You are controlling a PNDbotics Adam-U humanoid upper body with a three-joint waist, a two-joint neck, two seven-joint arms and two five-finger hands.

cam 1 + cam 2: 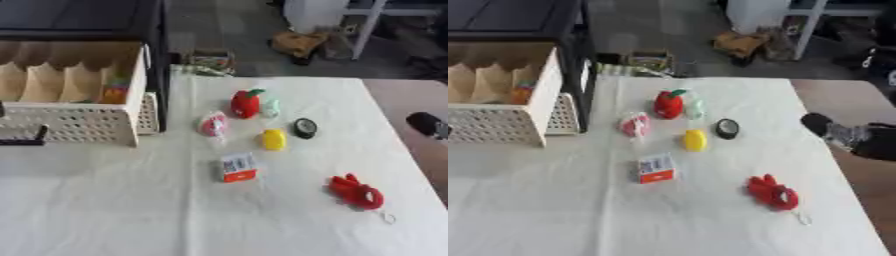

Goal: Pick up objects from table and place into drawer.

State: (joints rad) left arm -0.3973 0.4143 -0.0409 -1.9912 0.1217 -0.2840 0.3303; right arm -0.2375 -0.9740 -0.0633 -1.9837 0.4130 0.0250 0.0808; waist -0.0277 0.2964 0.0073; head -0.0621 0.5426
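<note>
Small things lie on the white cloth: a red plush fruit (pixel 247 103) with a pale green piece (pixel 271 107) beside it, a pink packet (pixel 213 124), a yellow piece (pixel 274 139), a black round thing (pixel 304 128), a white and orange box (pixel 238 167) and a red toy (pixel 356 192). At the left stands the open white perforated drawer (pixel 79 122), with a colourful thing (pixel 114 92) inside. My right hand (pixel 833 131) hovers off the table's right edge, apart from all of them. Black parts of my left hand (pixel 31 139) show at the drawer's front.
Brown paper dividers (pixel 52 80) fill the drawer, which sticks out of a black cabinet (pixel 160 60). The brown table edge (pixel 411 100) runs along the right of the cloth. Boxes and clutter (pixel 302 42) lie on the floor beyond.
</note>
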